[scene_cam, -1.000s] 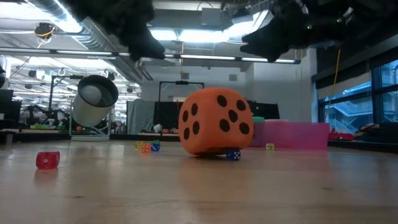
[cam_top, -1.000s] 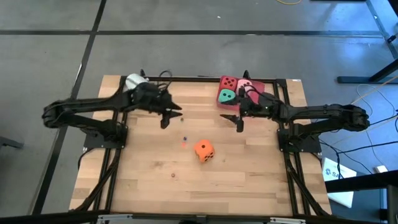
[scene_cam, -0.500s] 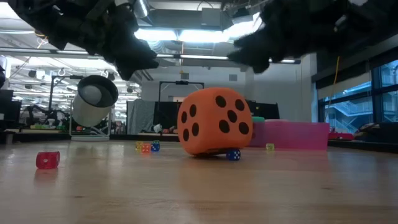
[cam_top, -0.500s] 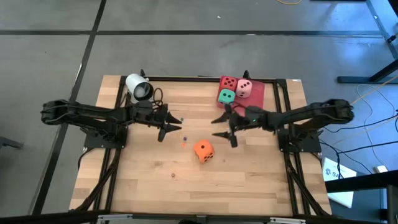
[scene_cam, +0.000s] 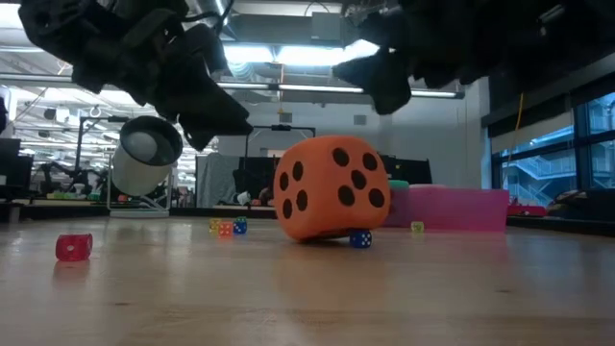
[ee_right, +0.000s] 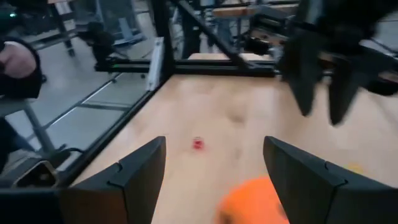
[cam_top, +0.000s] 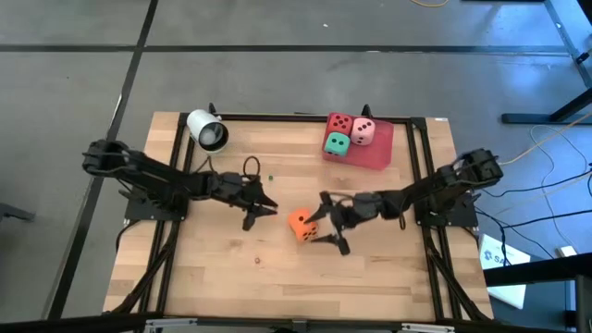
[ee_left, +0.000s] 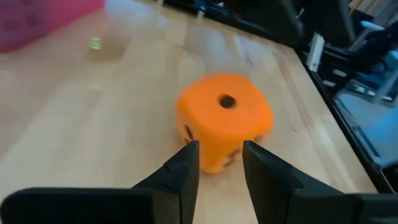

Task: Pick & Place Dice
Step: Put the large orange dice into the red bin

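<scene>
Landmark is the orange die [cam_top: 302, 224], sitting on the wooden table [cam_top: 213, 268] near the middle, dark pips showing, nothing touching it.

The right gripper [cam_top: 326, 225] is just beside the orange die on its right-arm side, fingers spread wide – one fingertip toward the far edge of the die, the other toward the near edge, so the die sits at the mouth of the jaws but not pinched. In the right wrist view the two fingers [ee_right: 137, 180] stand far apart with the orange die [ee_right: 261, 202] low between them.

The left gripper [cam_top: 262, 211] is on the other side of the orange die, near it but apart. Its fingers [ee_left: 185, 174] are parted a little with a narrow gap, holding nothing; the die [ee_left: 224, 121] lies just past their tips.

Far from the orange die, toward the back-right corner, a flat red tray [cam_top: 377, 153] carries the red die [cam_top: 340, 123], pink die [cam_top: 363, 132] and green die [cam_top: 336, 143], bunched together and touching. A white cylinder [cam_top: 207, 130] lies on its side at the back-left, well apart from the orange die.

Tiny game dice are scattered on the wood – a small blue one [scene_cam: 360, 239] right against the orange die's base, a small red one [scene_cam: 74, 247] off toward the cylinder side; others are too small to tell colours surely.
</scene>
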`<state>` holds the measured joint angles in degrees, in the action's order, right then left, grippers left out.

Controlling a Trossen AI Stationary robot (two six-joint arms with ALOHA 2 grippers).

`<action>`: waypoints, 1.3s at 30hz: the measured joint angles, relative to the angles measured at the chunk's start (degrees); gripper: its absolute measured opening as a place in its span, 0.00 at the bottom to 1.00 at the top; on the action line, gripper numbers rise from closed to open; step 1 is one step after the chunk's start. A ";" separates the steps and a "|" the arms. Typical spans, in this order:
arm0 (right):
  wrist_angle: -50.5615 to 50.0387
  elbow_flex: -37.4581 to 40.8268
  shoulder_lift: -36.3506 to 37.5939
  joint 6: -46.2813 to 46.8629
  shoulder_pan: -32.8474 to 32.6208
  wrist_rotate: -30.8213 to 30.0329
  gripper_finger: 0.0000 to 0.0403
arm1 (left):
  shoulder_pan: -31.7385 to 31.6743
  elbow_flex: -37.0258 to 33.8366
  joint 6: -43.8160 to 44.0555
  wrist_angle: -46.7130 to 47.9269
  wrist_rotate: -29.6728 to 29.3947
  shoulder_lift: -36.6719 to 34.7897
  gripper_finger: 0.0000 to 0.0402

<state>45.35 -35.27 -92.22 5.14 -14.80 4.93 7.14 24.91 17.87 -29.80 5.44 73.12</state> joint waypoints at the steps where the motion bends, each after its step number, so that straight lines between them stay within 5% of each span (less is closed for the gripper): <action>1: 0.00 -0.84 -1.11 0.14 -1.06 -0.87 0.67 | 0.65 0.00 0.26 -1.06 -0.17 1.22 0.29; 7: -0.58 -5.14 -7.36 2.97 -4.92 -2.17 0.59 | 3.39 0.00 2.06 -6.67 -0.53 6.15 0.27; 17: -1.45 -8.98 -19.09 10.91 -7.07 -3.80 0.03 | 5.22 0.00 2.62 -6.53 -1.11 6.38 0.25; 27: -1.26 -9.00 -20.33 15.24 -7.29 -8.84 0.02 | 5.99 0.00 2.97 -5.40 -4.39 6.38 0.25; 39: 1.25 -9.00 -20.21 12.00 -7.02 -10.06 0.03 | 6.01 0.02 6.06 5.88 -1.37 0.52 0.23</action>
<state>46.61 -44.27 -112.43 17.14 -21.82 -5.13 13.15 24.92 23.92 -23.93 4.07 73.64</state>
